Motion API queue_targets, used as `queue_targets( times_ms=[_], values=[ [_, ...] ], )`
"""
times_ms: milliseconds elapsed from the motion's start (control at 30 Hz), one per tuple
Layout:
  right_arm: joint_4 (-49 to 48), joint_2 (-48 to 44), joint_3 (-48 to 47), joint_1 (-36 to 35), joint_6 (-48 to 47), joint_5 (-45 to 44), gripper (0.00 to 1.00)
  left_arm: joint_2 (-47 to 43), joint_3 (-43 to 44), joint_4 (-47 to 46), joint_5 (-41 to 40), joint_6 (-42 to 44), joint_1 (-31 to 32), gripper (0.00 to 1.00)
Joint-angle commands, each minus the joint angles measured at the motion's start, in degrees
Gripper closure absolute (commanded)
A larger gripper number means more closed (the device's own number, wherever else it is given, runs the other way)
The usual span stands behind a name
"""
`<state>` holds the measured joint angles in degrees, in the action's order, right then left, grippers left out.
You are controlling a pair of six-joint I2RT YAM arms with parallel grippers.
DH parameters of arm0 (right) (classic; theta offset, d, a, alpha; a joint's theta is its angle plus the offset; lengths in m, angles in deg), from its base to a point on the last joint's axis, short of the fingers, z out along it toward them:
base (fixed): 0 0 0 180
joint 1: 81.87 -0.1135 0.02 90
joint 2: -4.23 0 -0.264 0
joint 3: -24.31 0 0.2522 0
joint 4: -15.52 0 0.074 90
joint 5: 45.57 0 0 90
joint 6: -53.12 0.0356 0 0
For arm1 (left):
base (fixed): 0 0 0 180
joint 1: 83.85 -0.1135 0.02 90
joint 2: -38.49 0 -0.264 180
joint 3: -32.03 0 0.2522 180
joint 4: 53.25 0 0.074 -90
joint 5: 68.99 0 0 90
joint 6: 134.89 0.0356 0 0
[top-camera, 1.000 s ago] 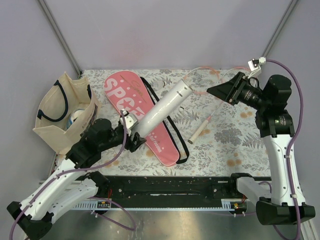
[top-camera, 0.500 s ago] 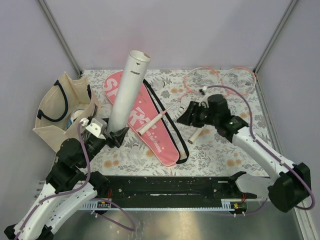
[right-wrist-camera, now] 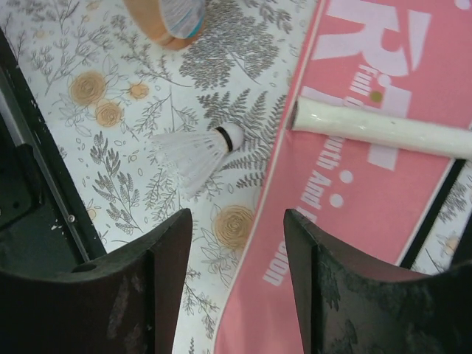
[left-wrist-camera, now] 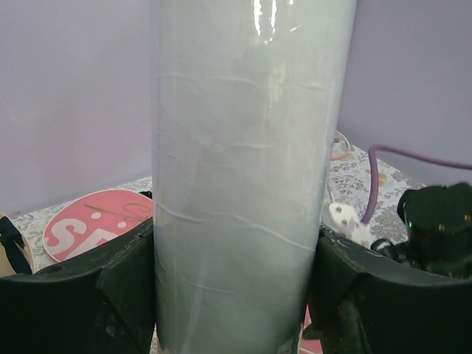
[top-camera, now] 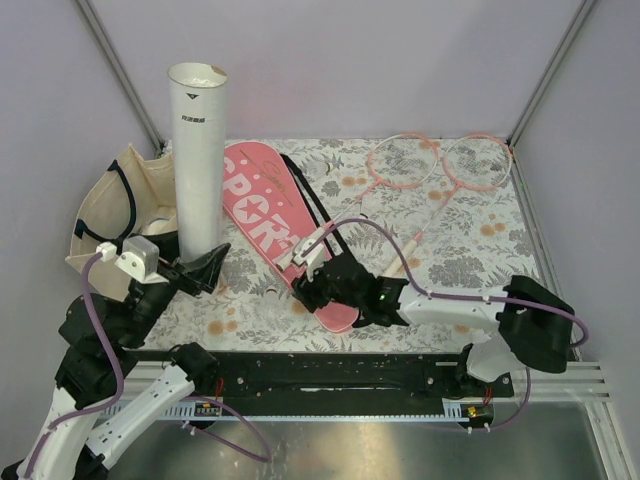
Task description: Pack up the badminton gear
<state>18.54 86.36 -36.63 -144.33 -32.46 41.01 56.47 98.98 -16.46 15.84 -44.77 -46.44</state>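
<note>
Your left gripper (top-camera: 203, 268) is clamped on the white tube (top-camera: 198, 160), holding it upright at the left by the tote bag (top-camera: 105, 215). Your right gripper (right-wrist-camera: 236, 243) is spread open, low over the pink cover's (top-camera: 262, 215) near end, with a shuttlecock (right-wrist-camera: 193, 156) just beside it.

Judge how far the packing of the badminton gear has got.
Done: nothing looks packed. The pink cover lies flat with both rackets outside it, one handle resting on it. In hand: the left end effector grips the white tube upright; the right end effector hangs open near a loose shuttlecock. Left: rackets, tube and shuttlecock all need stowing.
</note>
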Motion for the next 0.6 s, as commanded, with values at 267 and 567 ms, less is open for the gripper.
queue_targets(
  times_ms=[267, 567],
  values=[
    [-21.86, 17.53, -2.91, -13.04, -16.63, -18.71, 0.38, -1.98, 0.34, -1.41, -1.69, -1.79, 0.12, 0.49],
    [-25.55, 26.06, -7.49, -14.71, -18.75, -24.52, 0.41, -1.89, -0.02, -1.49, -1.78, -1.61, 0.03, 0.49]
  ],
)
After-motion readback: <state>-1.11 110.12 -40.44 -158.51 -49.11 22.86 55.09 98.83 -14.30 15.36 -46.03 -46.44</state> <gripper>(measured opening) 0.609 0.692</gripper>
